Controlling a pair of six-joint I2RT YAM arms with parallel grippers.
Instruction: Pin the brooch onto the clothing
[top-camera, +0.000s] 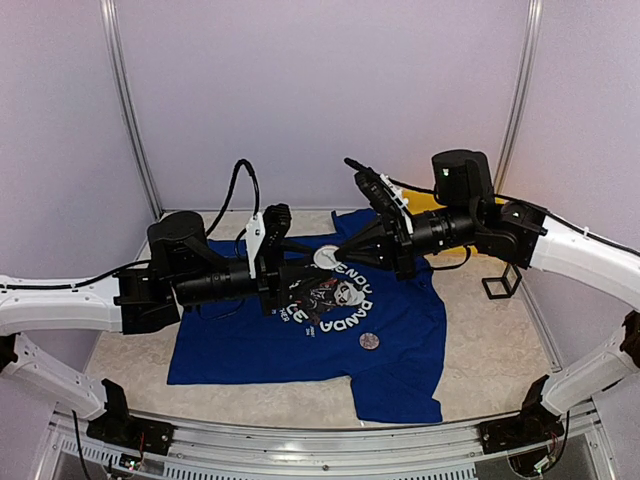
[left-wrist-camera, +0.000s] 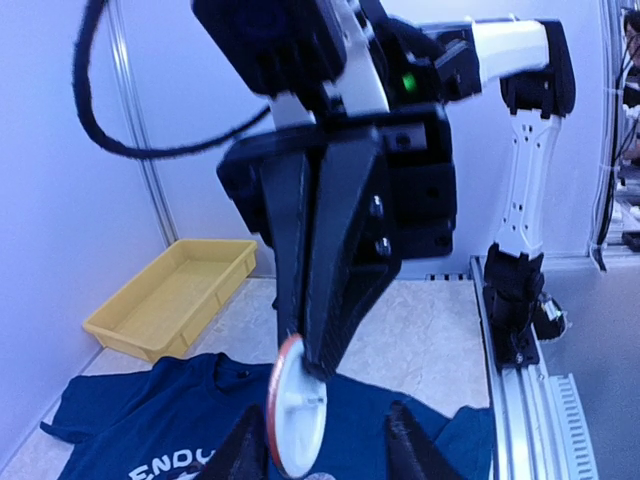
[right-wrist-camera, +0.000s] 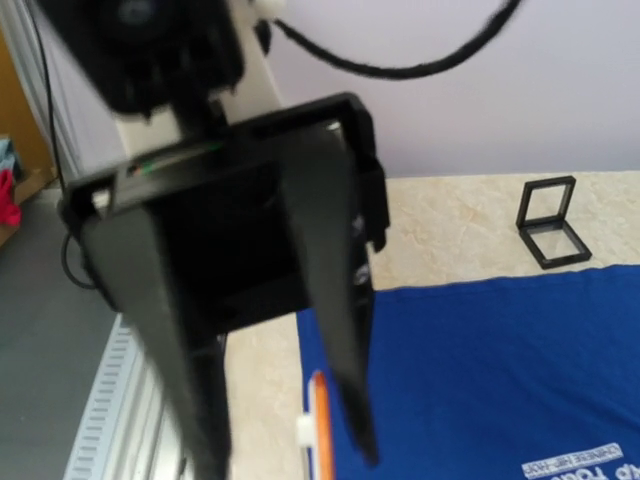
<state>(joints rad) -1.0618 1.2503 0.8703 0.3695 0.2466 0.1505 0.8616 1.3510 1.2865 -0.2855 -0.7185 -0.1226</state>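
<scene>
"Left wrist view first: what has the brooch?"
"The right claw, pressed together on the rim of the white, red-edged disc. It holds the disc on edge above the blue T-shirt."
"And the left claw?"
"Spread, one finger either side of the disc; whether either touches it, I can't tell."
"The shirt?"
"Flat on the counter, print up. A small round thing lies on it, perhaps a second badge. A yellow tray sits beyond the shirt."
</scene>
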